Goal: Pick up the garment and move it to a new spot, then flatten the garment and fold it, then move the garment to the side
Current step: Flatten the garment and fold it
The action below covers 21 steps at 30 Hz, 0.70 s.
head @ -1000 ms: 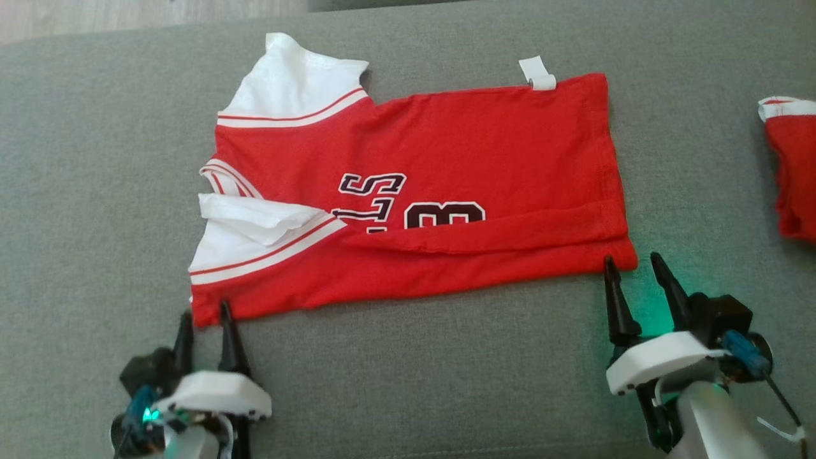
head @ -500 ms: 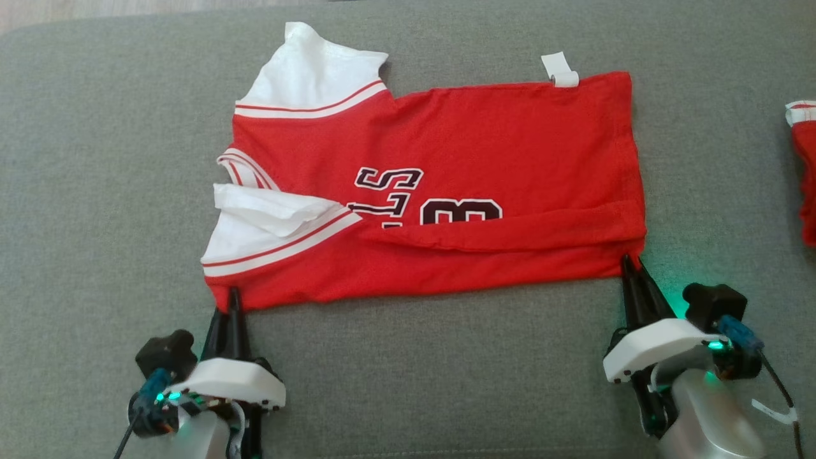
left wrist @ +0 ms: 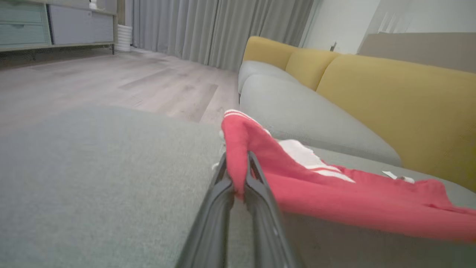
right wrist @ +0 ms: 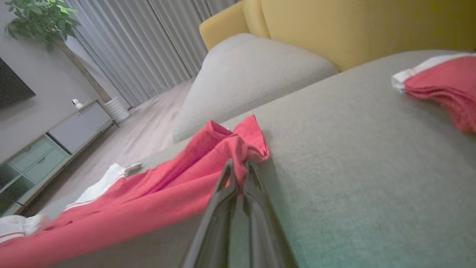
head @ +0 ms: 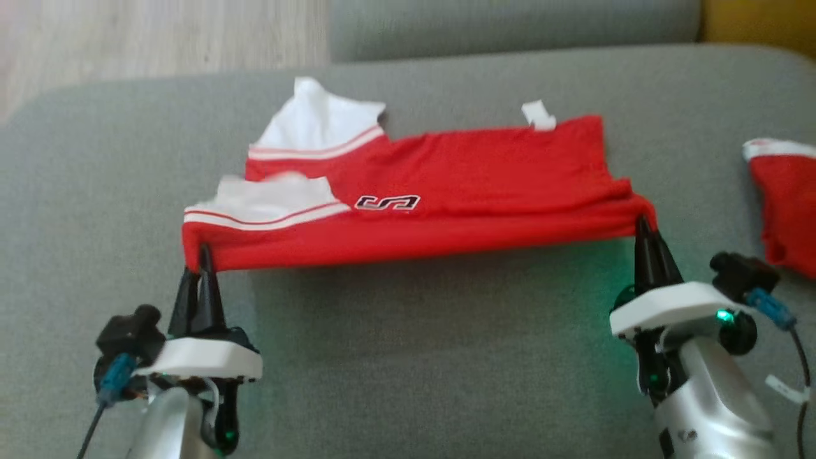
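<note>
From the head view, the red garment (head: pixel 446 185) lies across the middle of the grey cushion (head: pixel 414 357), with its white sleeves toward the cushion's left end. Its near edge is held up off the cushion, stretched between the two grippers. The left gripper (head: pixel 203 255) has its fingers pressed together on the near left corner. The right gripper (head: pixel 642 226) is pinched on the near right corner. A small white tag (head: pixel 539 116) sticks out from the garment's far edge, and a second red cloth (head: pixel 787 197) sits at the cushion's right end, well apart from the garment.

In the left wrist view the two dark fingers close on a fold of red fabric just above the cushion. The rest of the garment trails off to the right and sags down onto the cushion. A yellow sofa back (left wrist: pixel 390 104) rises beyond it.

In the right wrist view the fingers are clamped on a bunched red corner — the fabric puckers above the tips — and the garment runs away to the left over the cushion. The second red cloth lies on the same cushion at the upper right.
</note>
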Available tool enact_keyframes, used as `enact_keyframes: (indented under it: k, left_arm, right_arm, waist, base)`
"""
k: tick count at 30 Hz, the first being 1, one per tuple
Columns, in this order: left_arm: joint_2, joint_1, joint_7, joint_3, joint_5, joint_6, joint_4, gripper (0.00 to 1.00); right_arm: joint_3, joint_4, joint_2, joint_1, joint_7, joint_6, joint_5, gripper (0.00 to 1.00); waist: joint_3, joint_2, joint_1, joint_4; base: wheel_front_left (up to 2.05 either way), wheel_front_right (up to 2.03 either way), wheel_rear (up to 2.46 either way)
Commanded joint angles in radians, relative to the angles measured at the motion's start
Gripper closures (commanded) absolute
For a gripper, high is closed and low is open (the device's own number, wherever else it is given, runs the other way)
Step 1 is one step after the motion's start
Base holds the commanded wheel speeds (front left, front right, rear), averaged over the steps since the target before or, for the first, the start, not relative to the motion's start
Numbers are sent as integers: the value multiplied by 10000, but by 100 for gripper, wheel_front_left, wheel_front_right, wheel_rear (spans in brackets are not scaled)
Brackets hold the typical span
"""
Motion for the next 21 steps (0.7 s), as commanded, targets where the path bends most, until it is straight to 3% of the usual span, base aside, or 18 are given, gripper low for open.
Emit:
enact_keyframes:
  k: [1,10,16,17,18,19,21]
  left_arm:
    - [135,-178,-53,575,225,-75,-377,100]
    - [134,1074,-53,545,164,-226,-127,100]
    - [134,2332,-53,-231,-519,-30,441,100]
    - [134,2416,-53,-331,-576,46,525,83]
    - [134,2445,-53,-403,-616,114,567,22]
    - [134,2434,-53,-443,-634,194,577,0]
    - [134,2316,-53,-435,-526,332,470,0]
  right_arm:
    - [194,-155,-32,-373,-38,-9,42,100]
    - [532,233,-87,446,-20,-9,639,100]
    - [697,589,-164,1586,-25,-9,816,100]
    - [672,660,-184,1691,-26,-9,792,100]
    - [649,718,-208,1748,-27,-9,733,64]
    - [597,762,-220,1763,-28,-9,683,0]
    - [441,778,-273,1670,-31,-9,538,0]
  waist:
    - [-725,0,0,-127]
    - [-1394,0,0,-139]
    - [-1345,0,0,-67]
    - [-1291,0,0,-55]
    - [-1221,0,0,-43]
    - [-1165,0,0,-30]
    - [-1023,0,0,-16]
  base:
    - [0,0,0]
    - [0,0,0]
    - [0,0,0]
    - [0,0,0]
    - [0,0,0]
    - [0,0,0]
    - [0,0,0]
